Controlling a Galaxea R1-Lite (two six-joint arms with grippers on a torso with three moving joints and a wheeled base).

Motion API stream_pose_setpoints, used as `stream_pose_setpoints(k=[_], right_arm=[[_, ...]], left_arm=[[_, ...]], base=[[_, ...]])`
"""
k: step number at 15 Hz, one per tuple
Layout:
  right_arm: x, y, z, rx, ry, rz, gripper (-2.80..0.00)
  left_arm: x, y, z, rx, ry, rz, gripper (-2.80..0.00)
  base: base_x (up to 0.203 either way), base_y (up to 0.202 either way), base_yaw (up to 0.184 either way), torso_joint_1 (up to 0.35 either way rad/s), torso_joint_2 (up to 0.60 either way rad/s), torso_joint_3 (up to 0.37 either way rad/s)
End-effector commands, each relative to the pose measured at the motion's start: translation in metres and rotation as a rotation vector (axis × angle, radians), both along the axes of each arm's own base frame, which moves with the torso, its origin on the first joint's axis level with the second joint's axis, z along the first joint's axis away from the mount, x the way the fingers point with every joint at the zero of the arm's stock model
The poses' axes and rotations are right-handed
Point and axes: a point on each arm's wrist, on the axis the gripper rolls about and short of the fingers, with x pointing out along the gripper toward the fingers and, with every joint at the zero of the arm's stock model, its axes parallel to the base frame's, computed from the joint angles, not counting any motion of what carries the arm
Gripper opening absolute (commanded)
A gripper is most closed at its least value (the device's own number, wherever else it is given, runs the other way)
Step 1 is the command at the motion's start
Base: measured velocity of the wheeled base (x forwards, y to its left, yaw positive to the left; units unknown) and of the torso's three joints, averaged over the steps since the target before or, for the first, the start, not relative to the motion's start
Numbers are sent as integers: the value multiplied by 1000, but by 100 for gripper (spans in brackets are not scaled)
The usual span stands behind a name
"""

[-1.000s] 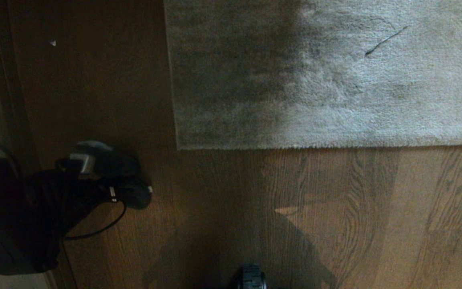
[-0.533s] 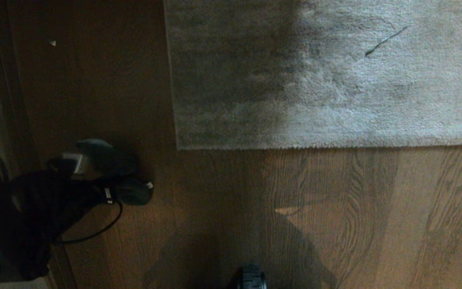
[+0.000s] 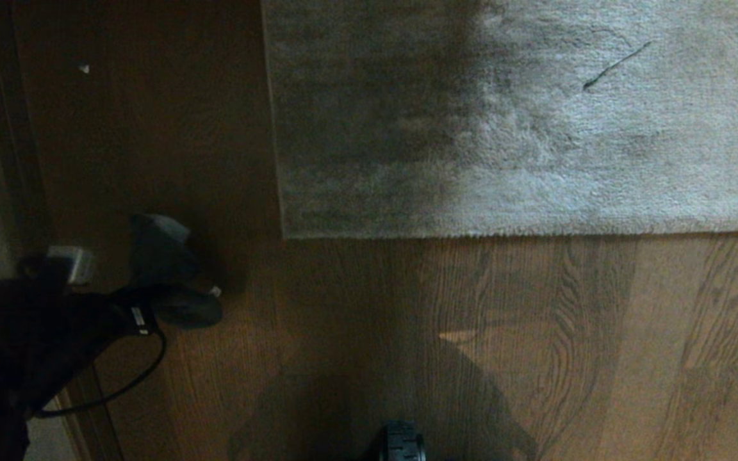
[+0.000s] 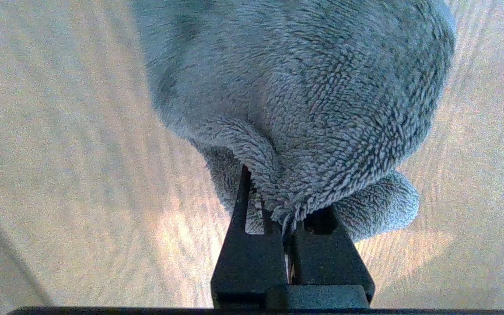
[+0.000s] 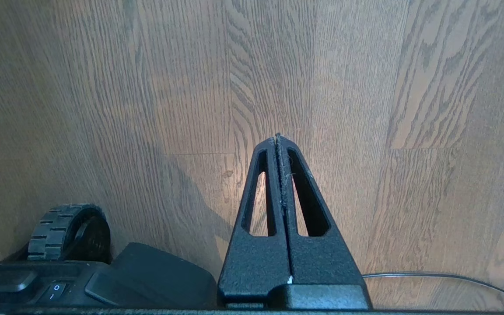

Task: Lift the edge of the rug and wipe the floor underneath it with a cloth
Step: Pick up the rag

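While the left gripper [image 4: 285, 205] is clamped on a bunched fold of the plush grey cloth [image 4: 304, 100], the cloth hangs just beyond its fingertips over the wooden floor [image 3: 535, 333]. Well ahead of that gripper and off to its right lies the rug edge [image 3: 471, 234], flat on the boards (nothing lifted yet). Parked over bare floor, the right gripper [image 5: 278, 140] has its jaws pressed together, empty. Lifting the rug corner [image 3: 286, 235] probably falls to it, raising enough for the cloth to sweep underneath without snagging.
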Motion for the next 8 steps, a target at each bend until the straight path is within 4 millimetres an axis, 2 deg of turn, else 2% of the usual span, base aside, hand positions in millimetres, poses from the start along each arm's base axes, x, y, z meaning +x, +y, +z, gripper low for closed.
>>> stream_pose_setpoints(k=[1,8], right_arm=[[0,0,0,0,-1,0,-280],[0,0,0,0,-1,0,-280]], left_arm=[[-16,6,17,15,-84,24,-280],[-27,28,17,4,-83,-14,-280]], base=[[0,0,0,0,0,0],[0,0,0,0,0,0]])
